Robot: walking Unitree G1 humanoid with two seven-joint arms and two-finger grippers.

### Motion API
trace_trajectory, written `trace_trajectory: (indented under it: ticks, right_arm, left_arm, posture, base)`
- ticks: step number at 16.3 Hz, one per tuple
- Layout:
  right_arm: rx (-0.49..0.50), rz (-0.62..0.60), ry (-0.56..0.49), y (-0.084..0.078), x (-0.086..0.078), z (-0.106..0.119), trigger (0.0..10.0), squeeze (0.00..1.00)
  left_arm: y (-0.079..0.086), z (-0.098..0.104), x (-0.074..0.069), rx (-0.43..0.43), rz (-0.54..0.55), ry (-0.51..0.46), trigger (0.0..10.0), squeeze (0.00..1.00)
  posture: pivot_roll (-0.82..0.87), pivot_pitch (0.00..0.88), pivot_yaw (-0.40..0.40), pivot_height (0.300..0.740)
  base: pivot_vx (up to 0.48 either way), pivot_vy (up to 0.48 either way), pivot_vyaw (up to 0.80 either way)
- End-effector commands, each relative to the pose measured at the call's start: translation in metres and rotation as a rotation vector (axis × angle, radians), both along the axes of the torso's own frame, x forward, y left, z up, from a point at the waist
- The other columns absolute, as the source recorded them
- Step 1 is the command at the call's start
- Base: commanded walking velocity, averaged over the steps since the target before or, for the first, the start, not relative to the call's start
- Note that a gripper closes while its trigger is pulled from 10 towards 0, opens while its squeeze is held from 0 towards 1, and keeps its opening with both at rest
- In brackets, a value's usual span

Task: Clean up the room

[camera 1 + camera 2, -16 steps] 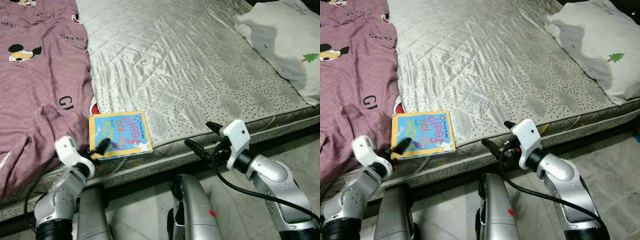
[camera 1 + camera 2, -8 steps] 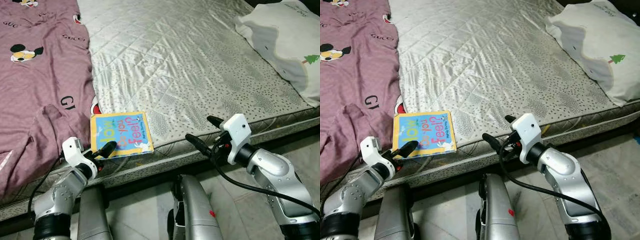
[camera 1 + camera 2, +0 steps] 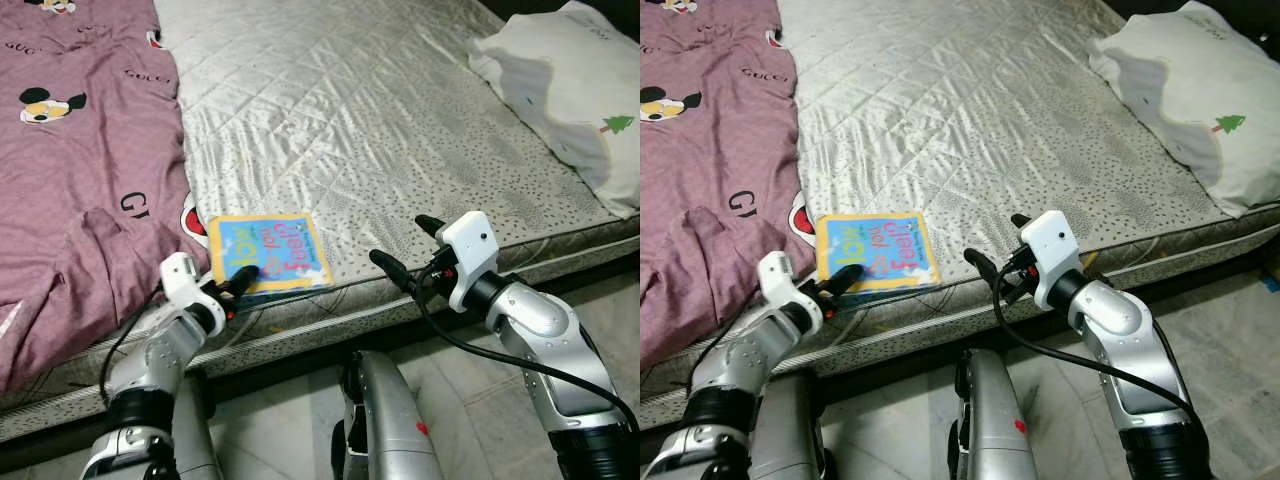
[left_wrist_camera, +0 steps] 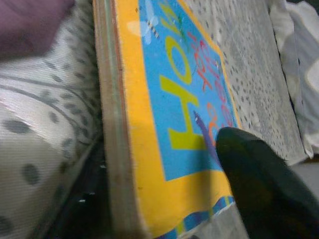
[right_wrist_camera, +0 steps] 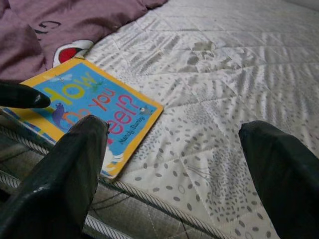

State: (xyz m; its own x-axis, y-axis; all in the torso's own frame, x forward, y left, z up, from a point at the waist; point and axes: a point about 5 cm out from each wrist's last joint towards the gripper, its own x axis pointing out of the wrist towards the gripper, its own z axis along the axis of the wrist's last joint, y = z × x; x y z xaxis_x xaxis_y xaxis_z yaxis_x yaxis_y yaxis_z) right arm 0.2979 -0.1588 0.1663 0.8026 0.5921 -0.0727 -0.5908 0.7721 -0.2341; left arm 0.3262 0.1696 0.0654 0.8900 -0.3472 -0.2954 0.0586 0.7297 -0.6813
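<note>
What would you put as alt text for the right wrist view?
A yellow-edged children's board book is held by the left gripper at the edge of a quilted grey mattress, seen between the right gripper's two open black fingers. The left gripper's fingertip rests on the book's cover, and a purple blanket lies behind.

The book [image 3: 269, 252] has a bright blue cover with a yellow border, lettered in yellow-green and pink-red. The mattress [image 3: 380, 130] is silvery grey, quilted in diamonds, with a band of dark speckles toward its edge. The blanket [image 3: 80, 170] is dusty mauve, printed with black lettering and cartoon mouse faces. The pillow [image 3: 570, 95] is white with a small green tree.
</note>
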Motion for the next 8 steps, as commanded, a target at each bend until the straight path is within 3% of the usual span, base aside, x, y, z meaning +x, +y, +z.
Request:
trace_trajectory:
  ticks: [1,8]
  right_arm:
    - [-0.003,-0.008,-0.014,0.000,0.001,0.002,10.0,0.00]
    - [-0.011,-0.026,-0.047,0.001,0.005,0.005,10.0,0.00]
  left_arm:
    - [-0.007,-0.005,0.000,0.010,-0.037,0.018,0.0,0.00]
    - [-0.020,-0.009,0.005,-0.092,-0.029,0.006,0.0,0.00]
  posture:
    - [-0.11,0.125,-0.102,0.533]
    - [-0.12,0.125,-0.103,0.533]
  base:
    - [0.000,0.000,0.00]
    - [0.000,0.000,0.00]
